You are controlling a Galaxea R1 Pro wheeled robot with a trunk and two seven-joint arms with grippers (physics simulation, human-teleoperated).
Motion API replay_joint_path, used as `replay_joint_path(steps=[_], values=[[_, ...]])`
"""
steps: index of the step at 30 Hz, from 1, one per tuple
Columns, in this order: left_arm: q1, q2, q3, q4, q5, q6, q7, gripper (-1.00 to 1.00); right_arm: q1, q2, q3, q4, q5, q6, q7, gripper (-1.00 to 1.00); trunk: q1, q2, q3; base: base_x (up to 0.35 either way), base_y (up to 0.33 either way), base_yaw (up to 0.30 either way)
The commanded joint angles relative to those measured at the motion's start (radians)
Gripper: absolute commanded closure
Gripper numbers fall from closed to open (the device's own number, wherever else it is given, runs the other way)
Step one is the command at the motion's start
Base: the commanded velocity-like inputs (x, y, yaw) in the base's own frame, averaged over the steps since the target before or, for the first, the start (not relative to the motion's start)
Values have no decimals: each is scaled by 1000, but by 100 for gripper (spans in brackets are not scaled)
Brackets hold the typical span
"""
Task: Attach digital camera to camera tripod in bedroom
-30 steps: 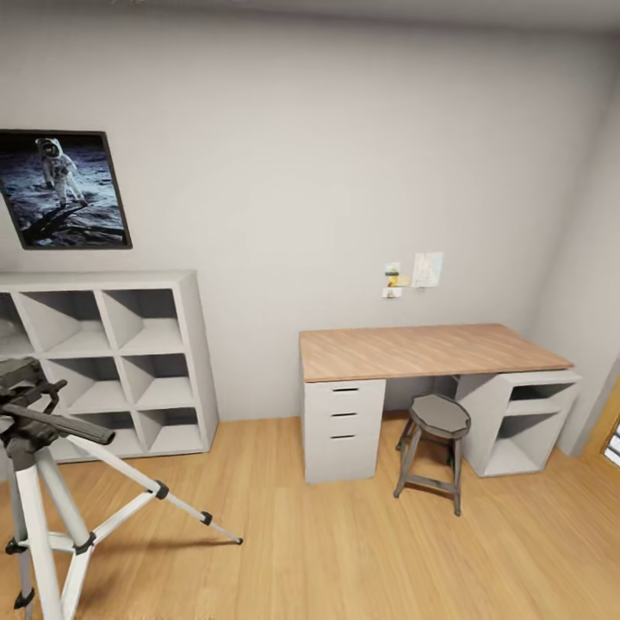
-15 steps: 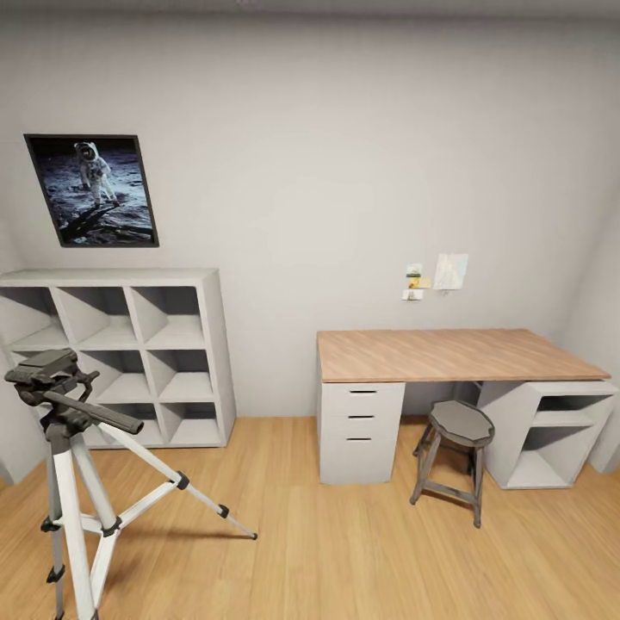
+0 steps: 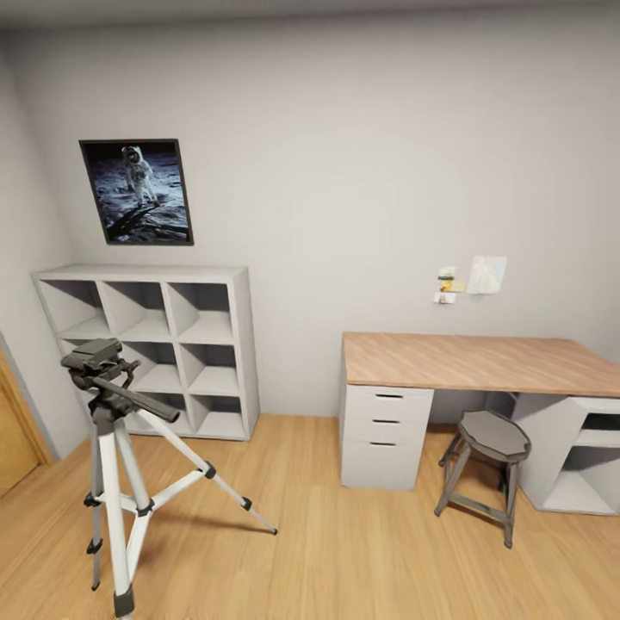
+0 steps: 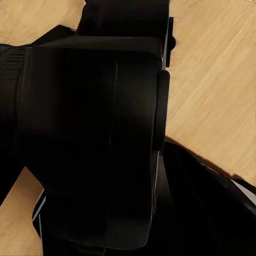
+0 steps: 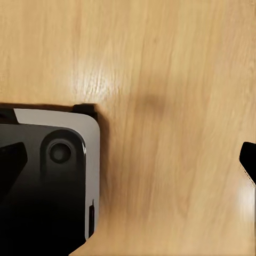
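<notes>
I'm looking into the bedroom, and the tripod (image 3: 109, 456) stands on the wood floor (image 3: 344, 551) at the left of the head view. Its legs are spread in front of the white cube shelf (image 3: 146, 273), below the astronaut poster (image 3: 138, 191). Its black head (image 3: 93, 357) is bare, and the pan handle (image 3: 142, 402) slopes down from it on the side toward the counter (image 3: 482, 362). The counter and the stool (image 3: 491, 435) are well apart from it, to the right.

My main worry is the approach. The nearest tripod leg splays out toward me, so if I roll the base in too straight I expect to clip a foot and shove or tip the whole stand. The pan handle sticks out on the side an arm would come in from, and a careless reach could snag it and swing the head off level.

The other risk is that I can't confirm where the camera is. The left wrist view has a large black body (image 4: 90, 144) pressed close to the lens. It may be the camera in the left end effector, but it is too dark and too near to be sure. I cannot tell whether that end effector's fingers are apart or clamped. The right wrist view looks down at floor boards (image 5: 170, 106) and a grey-and-black panel (image 5: 48, 176), probably part of the robot. I cannot tell the right end effector's opening either.
</notes>
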Motion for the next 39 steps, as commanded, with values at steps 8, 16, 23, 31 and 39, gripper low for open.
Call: replay_joint_path(steps=[8,16,23,31,39], values=[[0,0,-8,0,5,1,1,100,-1,-1,-2,3,7,-5,1,-100,0,-1,0,0,0,268],[0,0,-8,0,6,1,1,100,-1,-1,-3,3,6,-6,1,-100,0,-1,0,0,0,268],[0,0,-8,0,6,1,1,100,-1,-1,-3,3,4,-8,1,-100,0,-1,0,0,0,268],[0,0,-9,0,6,1,1,100,-1,-1,-3,3,6,-9,1,-100,0,-1,0,0,0,268],[0,0,-9,0,6,1,1,100,-1,-1,-3,3,8,-9,1,-100,0,-1,0,0,0,268]])
